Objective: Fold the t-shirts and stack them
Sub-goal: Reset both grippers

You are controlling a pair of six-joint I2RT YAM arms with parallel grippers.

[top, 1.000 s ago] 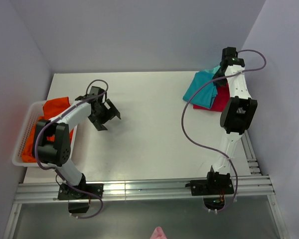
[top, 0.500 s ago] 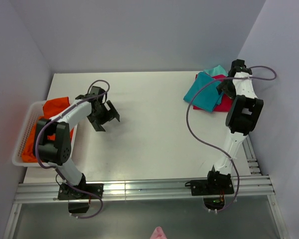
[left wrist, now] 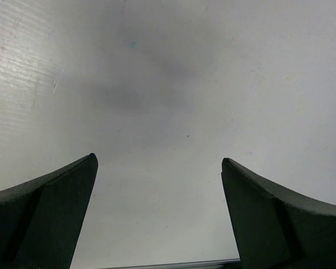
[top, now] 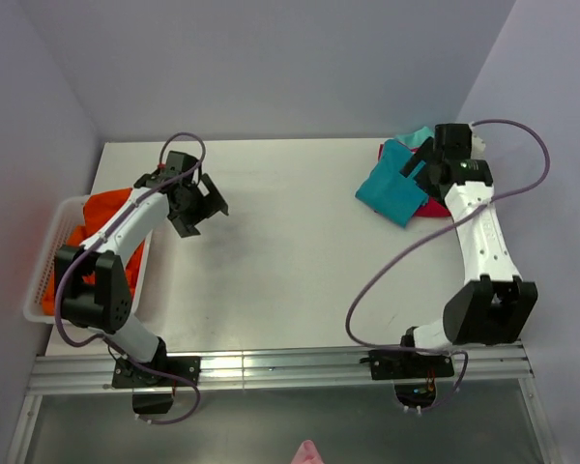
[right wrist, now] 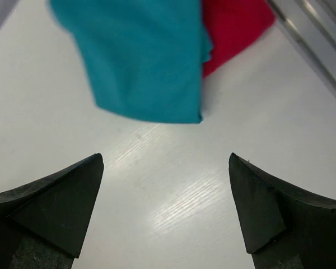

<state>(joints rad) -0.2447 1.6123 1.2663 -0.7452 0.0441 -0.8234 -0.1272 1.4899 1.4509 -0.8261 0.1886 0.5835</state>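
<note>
A folded teal-blue t-shirt (top: 391, 189) lies at the back right of the table on top of a red t-shirt (top: 431, 206), with a light-teal one (top: 418, 136) showing behind them. My right gripper (top: 416, 164) hovers over this pile, open and empty. In the right wrist view the teal-blue t-shirt (right wrist: 145, 61) and red t-shirt (right wrist: 232, 25) lie just beyond my right gripper (right wrist: 165, 158). An orange t-shirt (top: 104, 209) is heaped in the white basket (top: 37, 283) at the left. My left gripper (top: 199, 204) is open over bare table beside the basket, and the left wrist view shows only table between its fingers (left wrist: 56, 207).
A metal rail (top: 271, 367) runs along the table's near edge, and another rail (right wrist: 316, 39) runs along the right side close to the pile. Walls close in the table at the back, left and right. Cables loop off both arms.
My right gripper opened and let go of the teal-blue t-shirt, which now lies flat on the pile. The right arm swung its elbow toward the near edge. My left gripper shifted slightly back.
</note>
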